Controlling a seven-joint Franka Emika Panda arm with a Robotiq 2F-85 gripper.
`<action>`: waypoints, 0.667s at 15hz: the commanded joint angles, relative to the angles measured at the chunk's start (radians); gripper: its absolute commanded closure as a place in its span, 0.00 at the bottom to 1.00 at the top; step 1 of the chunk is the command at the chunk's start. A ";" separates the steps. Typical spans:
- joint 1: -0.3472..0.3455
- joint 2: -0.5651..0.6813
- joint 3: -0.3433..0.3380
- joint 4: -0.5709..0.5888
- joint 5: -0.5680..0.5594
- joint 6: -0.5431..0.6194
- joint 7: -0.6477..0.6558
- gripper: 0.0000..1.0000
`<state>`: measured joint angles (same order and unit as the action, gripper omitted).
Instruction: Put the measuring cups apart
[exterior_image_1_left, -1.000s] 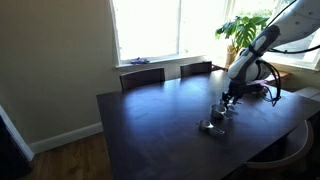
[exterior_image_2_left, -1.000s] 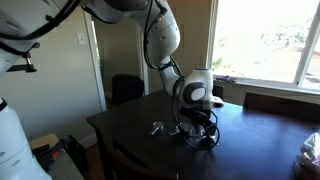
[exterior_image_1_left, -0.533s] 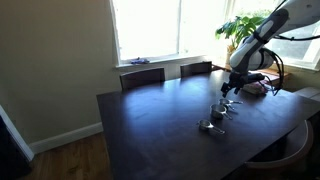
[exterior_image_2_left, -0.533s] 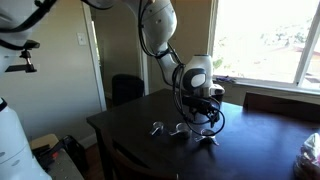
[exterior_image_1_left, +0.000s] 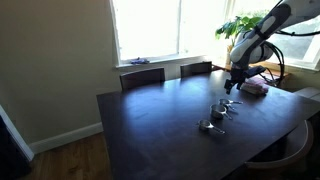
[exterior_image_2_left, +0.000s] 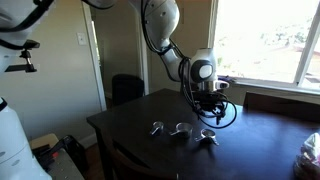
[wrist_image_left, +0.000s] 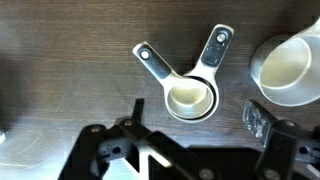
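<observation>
In an exterior view, the gripper (exterior_image_1_left: 232, 90) hangs above the far side of the dark wooden table (exterior_image_1_left: 150, 125), near a pinkish flat thing (exterior_image_1_left: 255, 88). The measuring cups (exterior_image_1_left: 213, 118) are a little shiny cluster on the tabletop, nearer the camera than the gripper and apart from it. 2 chairs (exterior_image_1_left: 143, 76) are tucked in on the window side, there's a leafy plant (exterior_image_1_left: 243, 27) in the corner, and loads of daylight.

In an exterior view with a door (exterior_image_2_left: 88, 60) at the back, the cups (exterior_image_2_left: 181, 129) show up as 3 glints in a row. The gripper (exterior_image_2_left: 207, 102) is above them, not touching. Can't tell the jaws from here.

Wrist view: the fingers (wrist_image_left: 130, 118) are spread wide with nothing held. Right below, 2 handles fan out from 1 bowl, so I reckon 2 cups (wrist_image_left: 190, 97) are nested there. A bigger cup (wrist_image_left: 285, 68) sits apart on the right.

My guess is it's between picks, with that nested pair left to split. The next move calls for coming down on 1 handle and lifting it clear without dragging its partner along.
</observation>
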<state>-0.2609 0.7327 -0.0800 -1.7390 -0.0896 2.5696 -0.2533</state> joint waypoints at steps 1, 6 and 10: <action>0.021 0.066 -0.031 0.092 -0.041 -0.050 -0.002 0.00; 0.027 0.178 -0.055 0.226 -0.081 -0.130 0.000 0.00; 0.018 0.239 -0.057 0.312 -0.095 -0.214 -0.029 0.00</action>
<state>-0.2488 0.9337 -0.1220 -1.5008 -0.1612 2.4369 -0.2589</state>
